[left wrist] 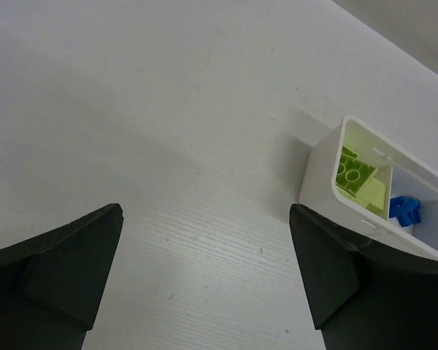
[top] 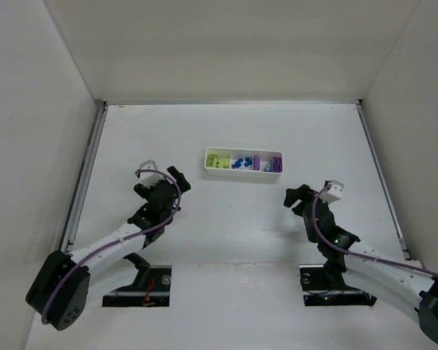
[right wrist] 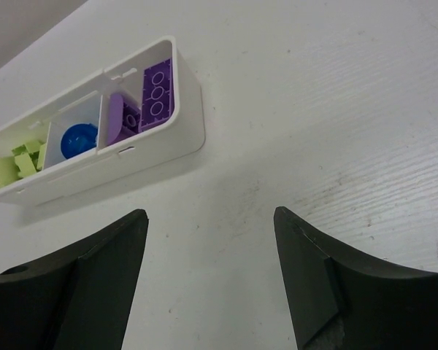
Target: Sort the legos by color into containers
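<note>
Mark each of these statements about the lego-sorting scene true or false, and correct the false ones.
1. The lime-green legos lie in the left end compartment of the white tray. True.
2. The right gripper holds a purple lego. False: its fingers stand apart with nothing between them.
3. The blue legos sit between the lime-green ones and the purple legos. True.
4. The left gripper touches the tray. False: it is open, empty and well apart from the tray.
</note>
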`<state>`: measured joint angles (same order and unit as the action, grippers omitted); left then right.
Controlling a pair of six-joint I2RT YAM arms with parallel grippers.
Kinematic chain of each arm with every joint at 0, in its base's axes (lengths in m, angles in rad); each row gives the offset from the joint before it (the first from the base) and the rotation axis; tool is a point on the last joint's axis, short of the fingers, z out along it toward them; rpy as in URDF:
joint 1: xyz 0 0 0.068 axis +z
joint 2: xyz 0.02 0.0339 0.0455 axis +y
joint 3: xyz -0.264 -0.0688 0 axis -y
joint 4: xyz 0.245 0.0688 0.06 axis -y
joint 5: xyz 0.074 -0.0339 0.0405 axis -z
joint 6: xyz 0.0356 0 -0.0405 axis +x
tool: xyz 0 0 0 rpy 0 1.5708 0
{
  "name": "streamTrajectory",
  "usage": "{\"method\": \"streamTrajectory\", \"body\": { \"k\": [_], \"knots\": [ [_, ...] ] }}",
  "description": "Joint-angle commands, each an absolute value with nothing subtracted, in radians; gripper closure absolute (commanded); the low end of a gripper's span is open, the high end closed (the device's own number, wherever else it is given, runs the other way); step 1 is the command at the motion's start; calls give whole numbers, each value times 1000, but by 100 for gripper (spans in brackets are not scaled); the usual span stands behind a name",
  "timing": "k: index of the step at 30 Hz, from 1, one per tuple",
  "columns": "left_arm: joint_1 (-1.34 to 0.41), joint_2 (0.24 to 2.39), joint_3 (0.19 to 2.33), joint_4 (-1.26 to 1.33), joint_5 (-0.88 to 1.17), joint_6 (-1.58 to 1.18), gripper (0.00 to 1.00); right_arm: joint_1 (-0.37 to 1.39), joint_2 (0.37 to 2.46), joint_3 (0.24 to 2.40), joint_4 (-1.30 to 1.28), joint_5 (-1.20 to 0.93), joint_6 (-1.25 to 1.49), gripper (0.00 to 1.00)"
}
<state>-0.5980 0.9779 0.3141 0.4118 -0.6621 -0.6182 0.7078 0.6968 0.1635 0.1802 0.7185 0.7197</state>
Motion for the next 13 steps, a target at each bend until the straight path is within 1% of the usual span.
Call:
{"method": "streamTrajectory", "body": {
  "k": [1, 11, 12, 13],
  "knots": [
    [-590, 982, 363, 397, -678, -650, 0, 706, 687, 161, 232, 736, 738, 24],
    [-565, 1101, 382, 405, -687, -657, 0, 699, 739, 176, 244, 753, 739, 23],
    [-550, 1126, 380, 406, -692, -663, 0, 699, 742, 179, 239, 762, 745, 18],
    [-536, 1147, 391, 396, -690, -666, 0, 699, 747, 181, 236, 770, 752, 0]
  ]
}}
